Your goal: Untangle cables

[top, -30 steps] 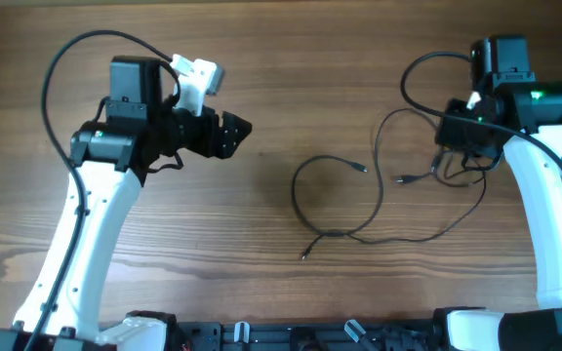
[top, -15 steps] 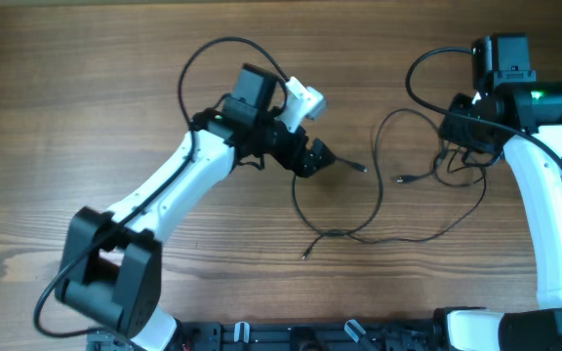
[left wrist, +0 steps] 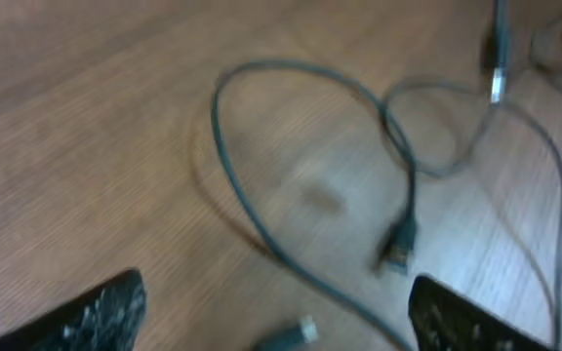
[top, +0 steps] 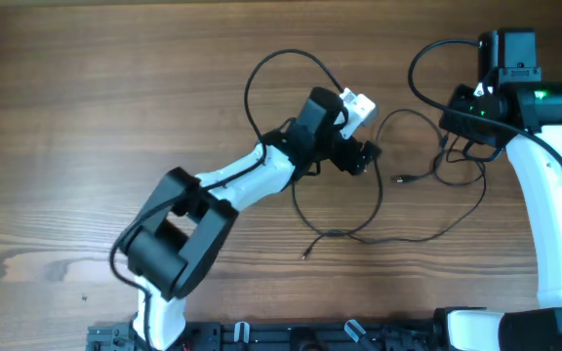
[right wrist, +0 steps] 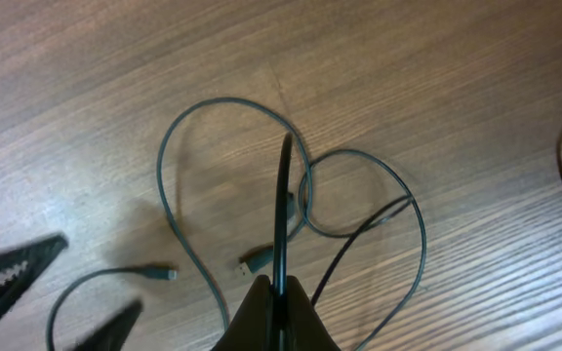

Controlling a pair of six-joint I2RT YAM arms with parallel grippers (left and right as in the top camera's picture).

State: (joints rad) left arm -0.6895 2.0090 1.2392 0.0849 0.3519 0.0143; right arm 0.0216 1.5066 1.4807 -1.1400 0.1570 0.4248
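The left arm [top: 213, 185] stretches over the wooden table [top: 86, 117] to its middle. The left end effector [top: 362, 156] hangs over the left part of the cables [top: 380, 195], its fingers [left wrist: 105, 312] spread wide apart and gripping nothing. In the blurred left wrist view, a loop of thin black wire lies flat on the wood just beyond the spread fingertips, with a small plug [left wrist: 398, 244] near the right one. From there the cables run right in loose loops across the middle of the table. At the far right, the right end effector [top: 460, 141] is pressed together, pinching one strand of the cables, which hangs down from its tips [right wrist: 279, 292].
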